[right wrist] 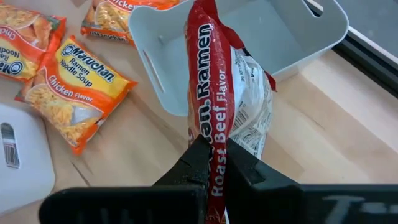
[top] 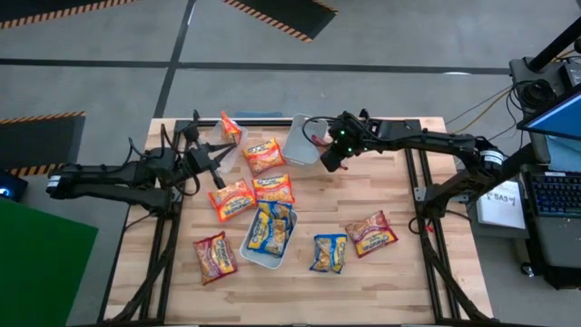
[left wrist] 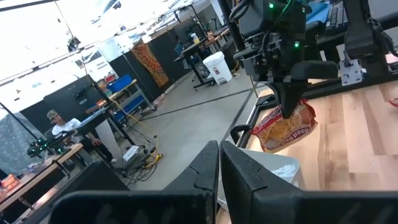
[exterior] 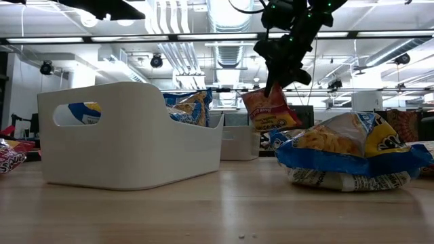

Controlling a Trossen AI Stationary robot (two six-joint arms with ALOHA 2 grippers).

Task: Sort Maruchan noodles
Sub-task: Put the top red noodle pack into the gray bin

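My right gripper (top: pixel 329 162) is at the table's far middle, shut on a dark red ramen packet (right wrist: pixel 214 81) beside a white bin (top: pixel 302 141). It also shows in the low view (exterior: pixel 274 87), with the packet (exterior: pixel 270 112) hanging under it. My left gripper (top: pixel 218 175) is shut and empty (left wrist: pixel 219 168) over the far left, next to a second white bin (top: pixel 229 153) with an orange packet (top: pixel 231 127) standing in it. Orange packets (top: pixel 263 154), (top: pixel 231 198), (top: pixel 274 188) lie flat on the table. My right gripper pinches the dark red packet at its upper edge (right wrist: pixel 211 140) between its two fingers. The fingers come from above, pointing down. The packet hangs below them, tilted and clear of the table, over the near rim of the white bin (right wrist: pixel 186 106).
A third white bin (top: pixel 257 254) near the table's front holds blue-and-yellow packets (top: pixel 270 227). Loose packets lie near the front: dark red (top: pixel 214 256), blue-and-yellow (top: pixel 329 252), dark red (top: pixel 370 233). The table's right part is bare wood. A person sits in the room beyond (left wrist: pixel 59 124).
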